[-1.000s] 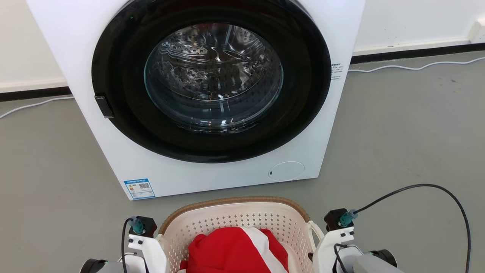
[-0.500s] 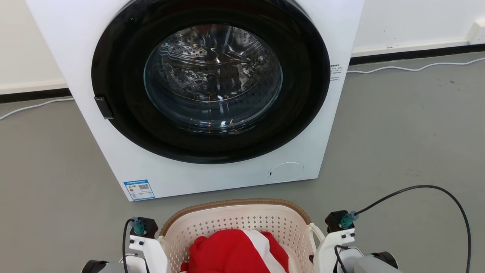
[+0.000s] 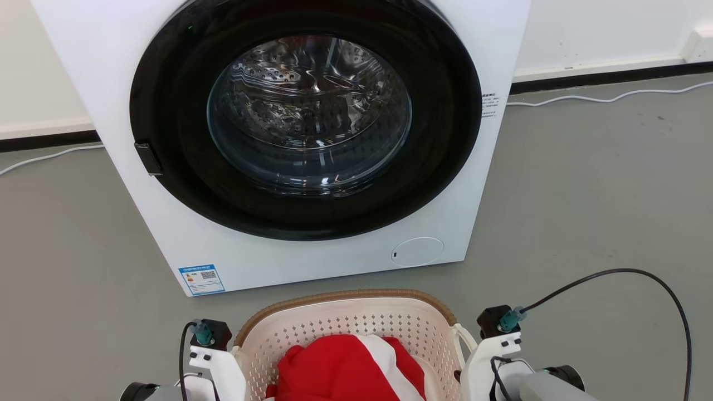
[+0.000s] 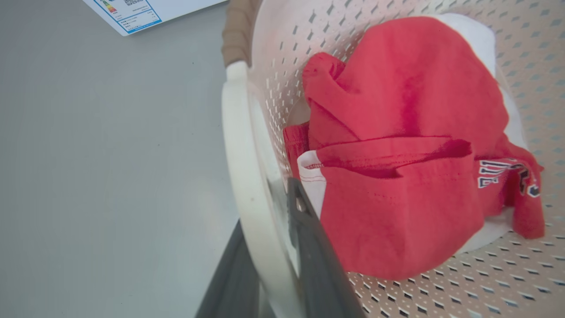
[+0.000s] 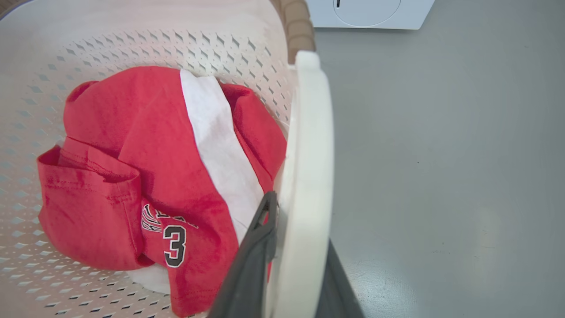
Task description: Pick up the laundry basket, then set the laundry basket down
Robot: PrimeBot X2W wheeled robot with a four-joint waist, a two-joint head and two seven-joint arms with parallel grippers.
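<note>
The laundry basket (image 3: 345,296) is cream-white and perforated with a brown woven-look rim, and sits at the bottom centre of the head view, just in front of the washing machine. A red and white shirt (image 3: 340,367) lies inside it. My left gripper (image 4: 269,221) is shut on the basket's left loop handle (image 4: 240,145), one dark finger inside the handle and one outside. My right gripper (image 5: 300,225) is shut the same way on the right loop handle (image 5: 309,132). Both white wrists (image 3: 214,359) (image 3: 490,351) flank the basket. Whether the basket rests on the floor I cannot tell.
A white front-loading washing machine (image 3: 223,245) with a closed round dark door (image 3: 306,117) stands right behind the basket. Grey floor (image 3: 585,195) spreads to both sides. White cables (image 3: 607,99) run along the wall, and a black cable (image 3: 640,275) loops from my right wrist.
The whole head view has shifted slightly, so the camera moved a little. Both grippers keep the same hold on the handles, and the basket stays between them.
</note>
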